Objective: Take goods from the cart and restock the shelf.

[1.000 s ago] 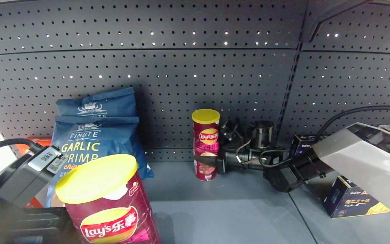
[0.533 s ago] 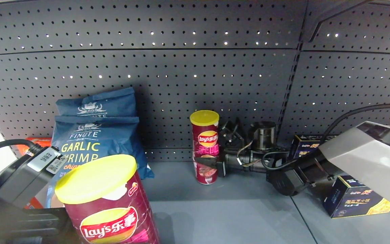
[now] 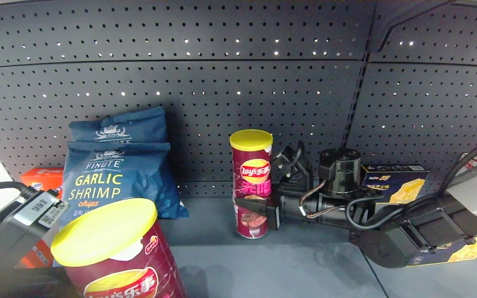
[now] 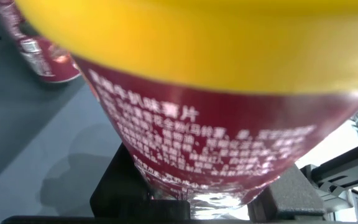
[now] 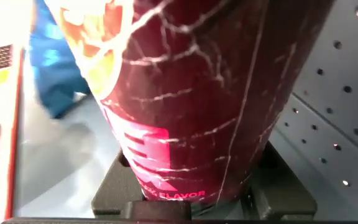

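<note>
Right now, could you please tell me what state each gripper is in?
Left gripper: shut on the front chip can.
Right gripper: shut on the back chip can, upright near the pegboard.

near can [image 3: 114, 252] base cropped, orange box [image 3: 42, 178] half-hidden

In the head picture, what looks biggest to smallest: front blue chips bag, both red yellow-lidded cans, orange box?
1. Front blue chips bag and near red yellow-lidded can: about alike; the can's nearness makes it unsure.
2. Far red yellow-lidded can.
3. Orange box, partly hidden.
</note>
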Available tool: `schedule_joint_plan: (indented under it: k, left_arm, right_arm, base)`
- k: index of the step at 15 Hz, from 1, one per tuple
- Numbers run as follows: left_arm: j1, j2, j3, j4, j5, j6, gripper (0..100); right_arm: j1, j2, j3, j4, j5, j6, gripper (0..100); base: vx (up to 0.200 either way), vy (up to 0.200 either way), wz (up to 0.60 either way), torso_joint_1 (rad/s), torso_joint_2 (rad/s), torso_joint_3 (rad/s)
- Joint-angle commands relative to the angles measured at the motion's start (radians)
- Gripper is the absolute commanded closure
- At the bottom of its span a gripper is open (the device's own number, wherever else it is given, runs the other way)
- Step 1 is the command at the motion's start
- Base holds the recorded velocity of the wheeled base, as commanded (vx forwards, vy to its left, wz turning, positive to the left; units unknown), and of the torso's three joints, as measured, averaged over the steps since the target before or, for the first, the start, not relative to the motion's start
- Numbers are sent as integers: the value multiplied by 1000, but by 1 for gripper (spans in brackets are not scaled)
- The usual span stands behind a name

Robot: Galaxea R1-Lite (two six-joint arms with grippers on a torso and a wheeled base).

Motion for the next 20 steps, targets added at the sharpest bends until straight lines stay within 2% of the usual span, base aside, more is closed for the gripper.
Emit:
schedule_joint_plan:
  k: [1, 5, 10, 20]
  left_arm:
    - [0, -5, -1, 0, 0, 0, 100]
    - [2, -6, -1, 0, 0, 0, 100]
    - [11, -5, -2, 0, 2, -2, 100]
    - [12, 4, -14, 1, 7, -2, 100]
  right_arm:
    - [36, -85, 96, -28, -6, 1, 100]
    - [71, -158, 229, -89, -50, 1, 100]
    - [86, -224, 335, -140, -59, -1, 100]
    - [106, -169, 487, -304, -56, 2, 100]
  base:
    - [0, 0, 0, 0, 0, 0]
    - [0, 0, 0, 0, 0, 0]
    - [0, 0, 0, 0, 0, 0]
    - [0, 0, 0, 0, 0, 0]
